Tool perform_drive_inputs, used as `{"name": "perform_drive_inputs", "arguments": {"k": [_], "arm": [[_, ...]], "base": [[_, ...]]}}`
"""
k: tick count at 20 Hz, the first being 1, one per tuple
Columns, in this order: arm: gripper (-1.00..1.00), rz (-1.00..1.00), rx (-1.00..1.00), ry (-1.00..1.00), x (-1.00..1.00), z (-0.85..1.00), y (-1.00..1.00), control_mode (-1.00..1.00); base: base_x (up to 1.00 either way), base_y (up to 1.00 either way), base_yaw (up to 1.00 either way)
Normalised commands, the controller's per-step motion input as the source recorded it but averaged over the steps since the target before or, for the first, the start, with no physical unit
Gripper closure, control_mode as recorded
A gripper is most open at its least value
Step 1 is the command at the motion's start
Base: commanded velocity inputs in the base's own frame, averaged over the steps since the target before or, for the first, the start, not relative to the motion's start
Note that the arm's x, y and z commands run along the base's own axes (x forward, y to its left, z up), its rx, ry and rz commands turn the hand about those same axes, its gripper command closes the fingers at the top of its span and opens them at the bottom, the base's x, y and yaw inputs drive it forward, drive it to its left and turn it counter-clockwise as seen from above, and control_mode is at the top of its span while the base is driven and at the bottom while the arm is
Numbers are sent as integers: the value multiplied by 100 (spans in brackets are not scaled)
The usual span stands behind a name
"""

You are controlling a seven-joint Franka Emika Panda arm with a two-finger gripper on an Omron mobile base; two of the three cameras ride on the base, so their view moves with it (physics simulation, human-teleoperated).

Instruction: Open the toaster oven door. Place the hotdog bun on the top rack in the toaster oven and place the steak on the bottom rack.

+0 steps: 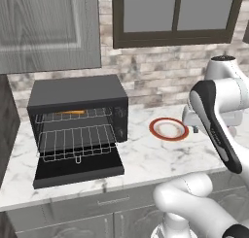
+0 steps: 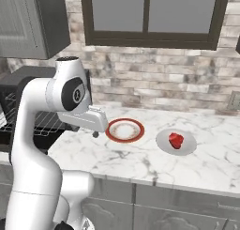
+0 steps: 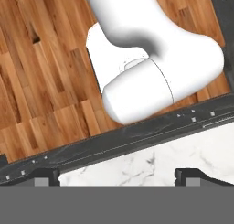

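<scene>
Toaster oven door down, hotdog bun already on top rack; gripper jaws wide, empty, free for steak.

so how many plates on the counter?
2. A red-rimmed plate sits on the marble counter right of the toaster oven, bare. A grey plate further right holds the steak. The arm may hide more.

Kitchen: marble counter, cabinets
</scene>
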Motion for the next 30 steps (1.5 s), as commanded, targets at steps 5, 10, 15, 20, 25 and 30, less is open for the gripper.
{"name": "perform_drive_inputs", "arguments": {"k": [5,10,15,20,25,30], "arm": [[-100,0,0,0,0,0,0,100],[-100,0,0,0,0,0,0,100],[-100,0,0,0,0,0,0,100],[-100,0,0,5,18,-5,-9,-100],[-100,0,0,15,49,-17,-92,-100],[-100,0,1,14,39,-43,-100,-100]], "base": [[47,0,0],[54,0,0],[51,0,0],[23,-3,0],[0,0,0],[0,0,0]]}}
